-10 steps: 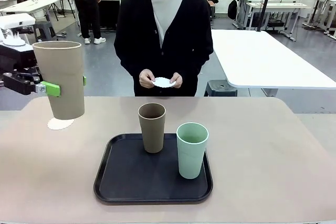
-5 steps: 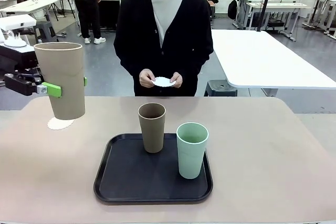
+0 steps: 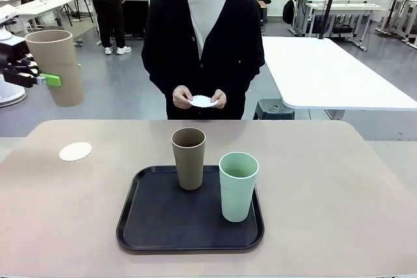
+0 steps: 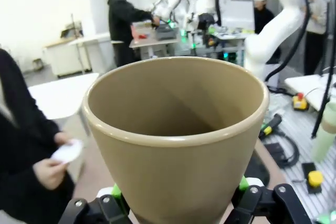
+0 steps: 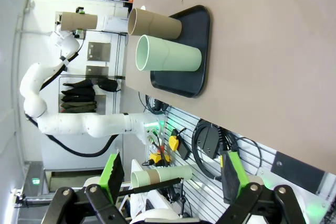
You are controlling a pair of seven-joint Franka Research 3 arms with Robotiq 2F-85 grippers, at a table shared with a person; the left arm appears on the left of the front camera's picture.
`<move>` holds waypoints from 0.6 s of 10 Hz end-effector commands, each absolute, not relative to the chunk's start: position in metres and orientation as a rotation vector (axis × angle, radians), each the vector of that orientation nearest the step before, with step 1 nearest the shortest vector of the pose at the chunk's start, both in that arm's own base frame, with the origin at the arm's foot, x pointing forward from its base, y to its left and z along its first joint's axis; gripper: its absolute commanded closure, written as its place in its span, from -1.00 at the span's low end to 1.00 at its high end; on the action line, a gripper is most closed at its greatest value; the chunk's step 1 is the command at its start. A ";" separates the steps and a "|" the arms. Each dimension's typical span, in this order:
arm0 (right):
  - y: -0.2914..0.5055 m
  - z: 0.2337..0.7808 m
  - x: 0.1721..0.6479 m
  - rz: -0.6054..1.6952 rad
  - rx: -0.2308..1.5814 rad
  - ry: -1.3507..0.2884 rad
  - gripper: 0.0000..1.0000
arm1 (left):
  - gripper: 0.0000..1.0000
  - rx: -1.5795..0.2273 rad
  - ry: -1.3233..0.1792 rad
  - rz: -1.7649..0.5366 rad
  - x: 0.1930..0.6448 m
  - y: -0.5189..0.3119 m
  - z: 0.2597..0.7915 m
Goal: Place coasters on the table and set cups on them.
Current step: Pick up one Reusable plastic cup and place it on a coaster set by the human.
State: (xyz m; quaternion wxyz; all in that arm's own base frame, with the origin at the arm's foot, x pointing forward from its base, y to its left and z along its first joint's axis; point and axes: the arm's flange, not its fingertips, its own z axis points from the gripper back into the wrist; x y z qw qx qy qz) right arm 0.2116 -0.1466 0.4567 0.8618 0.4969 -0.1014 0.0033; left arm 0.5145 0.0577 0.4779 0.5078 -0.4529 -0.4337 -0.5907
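**Front view, left to right.** At the far left, the left claw (image 3: 48, 80) is clenched on a tan cup (image 3: 58, 63). Its green pads press the cup's wall about mid-height, so the tapered tumbler hangs roughly upright, mouth up, raised clear of the worktop (image 3: 339, 180). Below and nearer, one lacy paper coaster (image 3: 75, 152) lies flat and bare on the worktop's far-left part, well apart from everything else. Judged from the task, this is the seat meant for the carried cup, which is not yet set down.

At centre, a black tray (image 3: 133, 226) keeps the two waiting cups together. A second tan cup (image 3: 188, 158) stands at its far side, and a mint-green cup (image 3: 238, 185) stands nearer and to the right, a gap between them. Beyond the tray, a person's hands (image 3: 182, 97) hold another coaster (image 3: 202, 101) at waist height, apparently ready to lay it.

**Right wrist view.** The right claw (image 5: 172, 174) stands released, grasping nothing, well apart from the tray.
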 end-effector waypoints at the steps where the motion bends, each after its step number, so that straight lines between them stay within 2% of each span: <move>1: -0.146 0.456 0.213 0.018 1.063 -0.228 -1.00 | -0.70 -1.074 -1.148 -1.380 0.526 0.101 0.472; 4: -0.146 0.456 0.213 0.018 1.063 -0.228 -1.00 | -0.70 -1.050 -1.211 -1.257 0.534 0.155 0.457; 6: -0.146 0.456 0.213 0.018 1.063 -0.228 -1.00 | -0.70 -1.068 -1.224 -1.207 0.532 0.148 0.456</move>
